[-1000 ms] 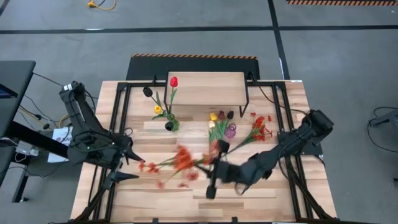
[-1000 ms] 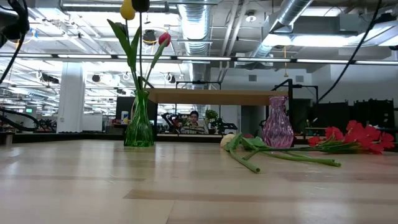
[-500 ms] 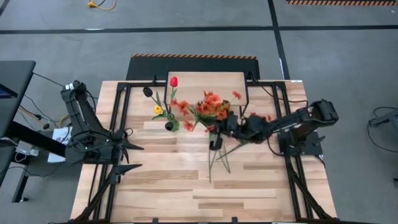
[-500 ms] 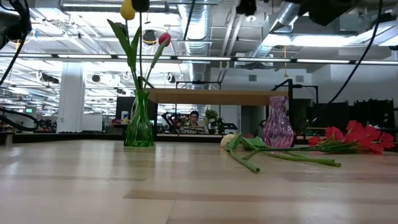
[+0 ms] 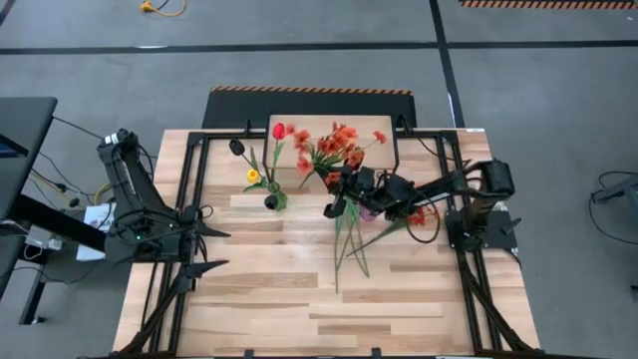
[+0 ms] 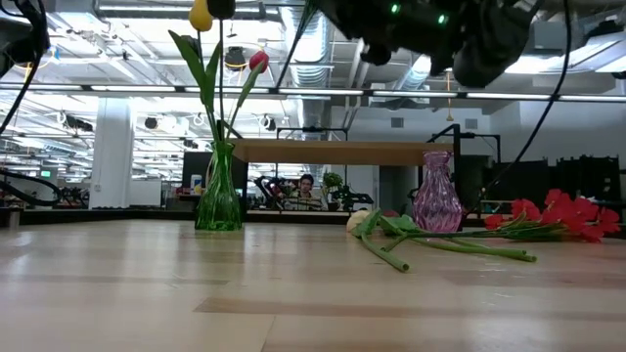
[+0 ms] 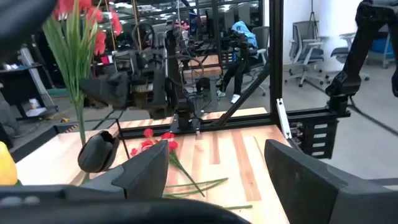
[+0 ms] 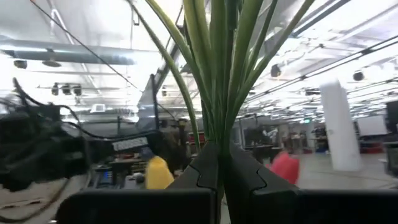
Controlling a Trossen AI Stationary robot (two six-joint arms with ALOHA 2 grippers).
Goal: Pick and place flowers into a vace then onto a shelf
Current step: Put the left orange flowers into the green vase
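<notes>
The right claw (image 5: pixel 344 185) was clamped on the stems of a spray of red-orange flowers (image 5: pixel 332 150), whose blossoms hung over the shelf (image 5: pixel 374 135) while the stems trailed down below the claw. The left claw (image 5: pixel 211 249) waited wide apart at the table's left side. No legible writing appeared.

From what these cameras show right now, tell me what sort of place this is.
Probably a robotics lab in a large open industrial workspace. Exposed ducts run under the ceiling, office chairs stand on bare grey concrete floor, and a person sits at a desk beyond the wood-slat table.
</notes>
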